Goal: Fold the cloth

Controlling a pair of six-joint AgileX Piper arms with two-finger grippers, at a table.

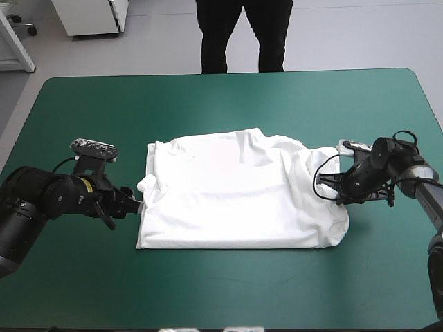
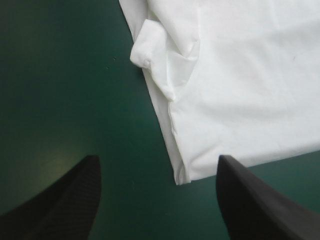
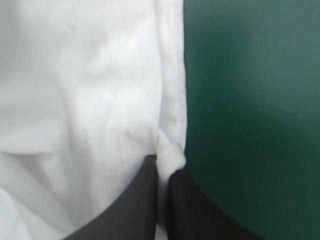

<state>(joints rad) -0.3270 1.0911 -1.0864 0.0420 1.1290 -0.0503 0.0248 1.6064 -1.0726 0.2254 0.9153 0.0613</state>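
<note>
T-shirt (image 1: pixel 235 194) lies spread flat mid-frame in the high view. Bare teal-green table (image 1: pixel 208 104) all round it, with the most room toward the sides. My left gripper (image 1: pixel 135 205) sits at its left edge, my right gripper (image 1: pixel 341 200) at its right edge.

Left wrist view: my black fingers (image 2: pixel 75 195) stand wide apart and hold nothing. A T-shirt corner lies just ahead between them, a rolled sleeve (image 2: pixel 147 47) farther ahead.

Right wrist view: my fingers (image 3: pixel 135 200) are nearly closed, pinching the T-shirt's edge, with bare table beside it.
</note>
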